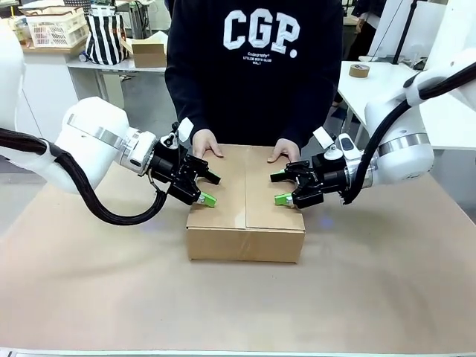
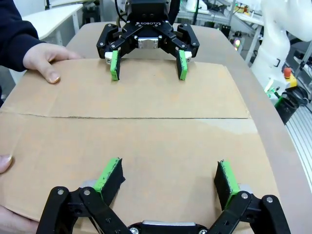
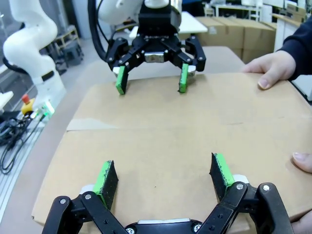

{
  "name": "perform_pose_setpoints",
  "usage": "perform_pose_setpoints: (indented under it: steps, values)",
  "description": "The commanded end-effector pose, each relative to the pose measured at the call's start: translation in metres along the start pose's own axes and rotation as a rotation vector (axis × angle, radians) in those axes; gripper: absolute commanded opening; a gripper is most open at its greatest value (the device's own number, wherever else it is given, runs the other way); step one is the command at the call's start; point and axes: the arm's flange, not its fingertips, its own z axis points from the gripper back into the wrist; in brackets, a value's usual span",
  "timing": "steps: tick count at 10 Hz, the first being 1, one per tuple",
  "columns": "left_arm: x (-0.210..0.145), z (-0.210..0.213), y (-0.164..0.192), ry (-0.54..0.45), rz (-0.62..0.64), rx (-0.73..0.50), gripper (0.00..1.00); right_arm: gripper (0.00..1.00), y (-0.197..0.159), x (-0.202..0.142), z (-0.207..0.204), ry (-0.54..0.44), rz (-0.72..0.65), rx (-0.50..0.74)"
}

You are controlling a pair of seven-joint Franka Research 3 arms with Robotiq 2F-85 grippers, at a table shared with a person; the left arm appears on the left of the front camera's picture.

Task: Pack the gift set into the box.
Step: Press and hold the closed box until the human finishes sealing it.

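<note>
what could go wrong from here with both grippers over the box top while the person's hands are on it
1. The person's hands rest on the far edge of the box, close to the open left gripper and right gripper; a move toward that edge might pinch fingers.
2. The grippers face each other across the closed flaps; if both advance, they might collide.
3. Pressing down hard could cave the flaps inward.

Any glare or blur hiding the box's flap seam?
Front view: even light, the box sharp, seam plain. Left wrist view: faint sheen along the seam, box edges bowed by the wide lens, left end effector crisp. Right wrist view: likewise, right end effector crisp.
</note>
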Motion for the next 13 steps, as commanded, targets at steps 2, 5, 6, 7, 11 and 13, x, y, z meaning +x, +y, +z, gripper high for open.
perform_pose_setpoints:
  steps: [2, 5, 6, 7, 11, 13]
  values:
    - [-0.0031, -0.0010, -0.0009, 0.000, -0.005, -0.004, 1.00, 1.00, 0.0009, -0.0010, -0.0002, 0.001, 0.007, 0.001]
    - [-0.0031, -0.0010, -0.0009, 0.000, -0.005, -0.004, 1.00, 1.00, 0.0009, -0.0010, -0.0002, 0.001, 0.007, 0.001]
    - [-0.0031, -0.0010, -0.0009, 0.000, -0.005, -0.004, 1.00, 1.00, 0.0009, -0.0010, -0.0002, 0.001, 0.007, 0.001]
    - [-0.0031, -0.0010, -0.0009, 0.000, -0.005, -0.004, 1.00, 1.00, 0.0009, -0.0010, -0.0002, 0.001, 0.007, 0.001]
    - [-0.0031, -0.0010, -0.0009, 0.000, -0.005, -0.004, 1.00, 1.00, 0.0009, -0.0010, -0.0002, 0.001, 0.007, 0.001]
    - [-0.0031, -0.0010, -0.0009, 0.000, -0.005, -0.004, 1.00, 1.00, 0.0009, -0.0010, -0.0002, 0.001, 0.007, 0.001]
